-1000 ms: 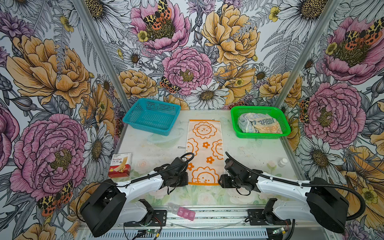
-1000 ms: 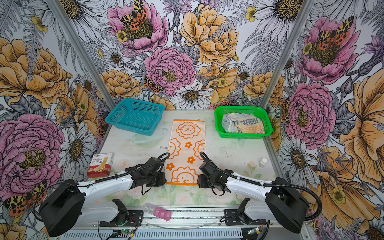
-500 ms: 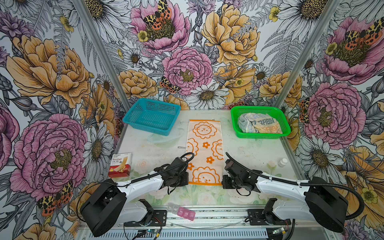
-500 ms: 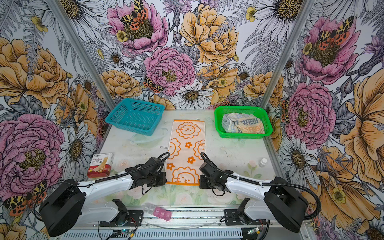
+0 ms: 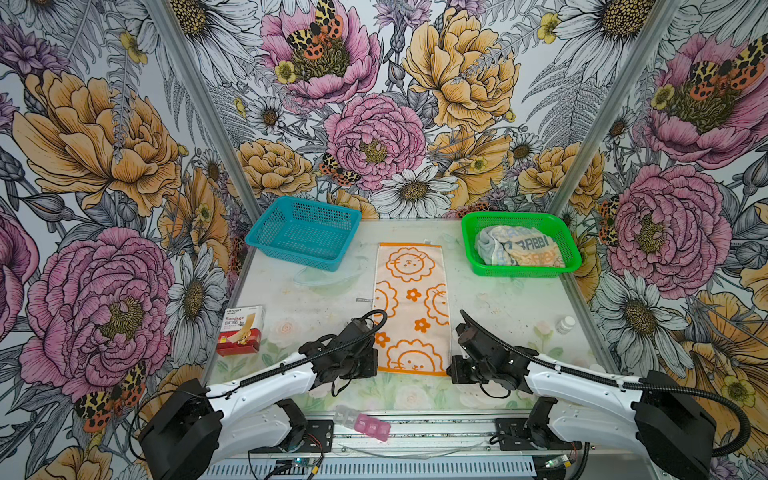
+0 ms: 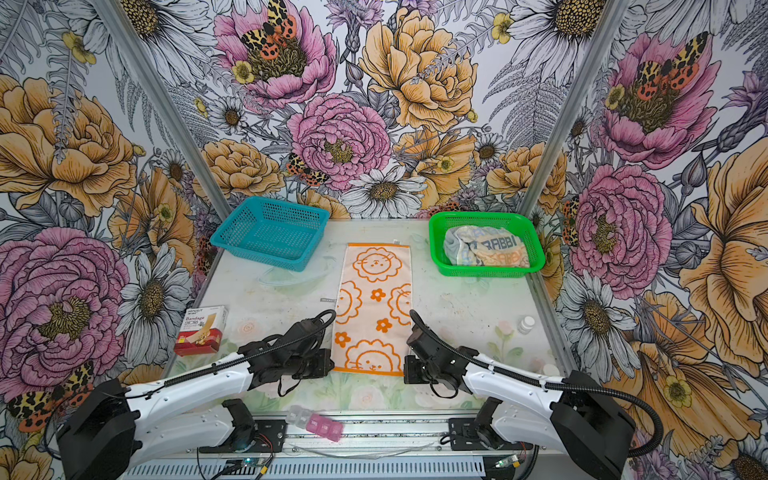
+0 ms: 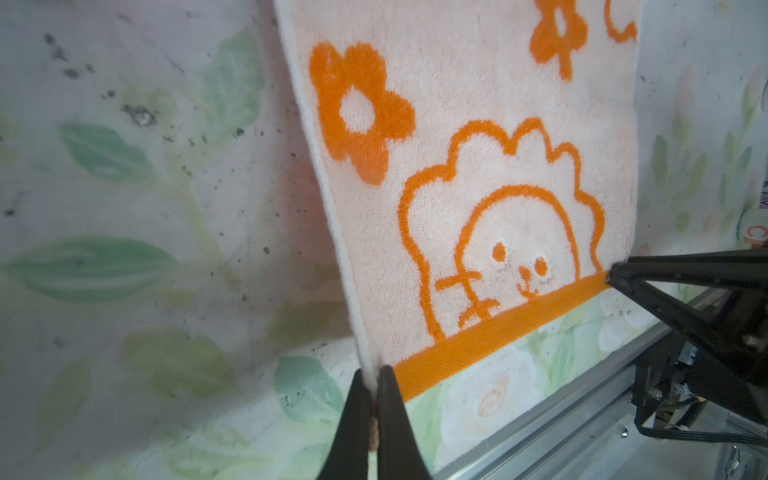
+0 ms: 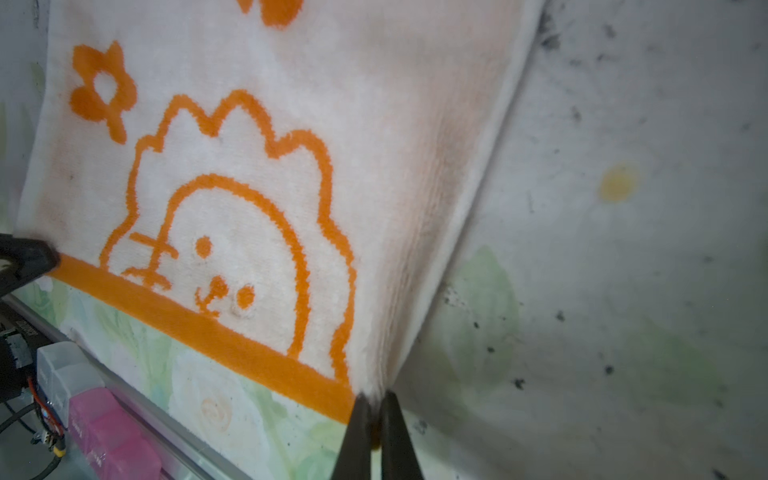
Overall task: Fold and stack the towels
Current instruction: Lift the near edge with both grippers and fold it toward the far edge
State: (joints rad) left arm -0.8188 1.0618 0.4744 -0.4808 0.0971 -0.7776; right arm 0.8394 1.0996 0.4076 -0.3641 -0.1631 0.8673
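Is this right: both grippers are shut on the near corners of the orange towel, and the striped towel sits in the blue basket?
One thing is off. The striped towel lies in the green basket instead, as both top views show. The rest holds: in the wrist views the left gripper and the right gripper are each shut on a near corner of the orange towel.

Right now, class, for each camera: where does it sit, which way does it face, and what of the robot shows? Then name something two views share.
Both top views: high up, looking down and forward over the table; both arms show beside the orange towel.
Left wrist: behind the left gripper, facing along it; shut on a near towel corner.
Right wrist: likewise; right gripper shut on the other near corner.
Shared: each wrist view shows the opposite gripper's tip.
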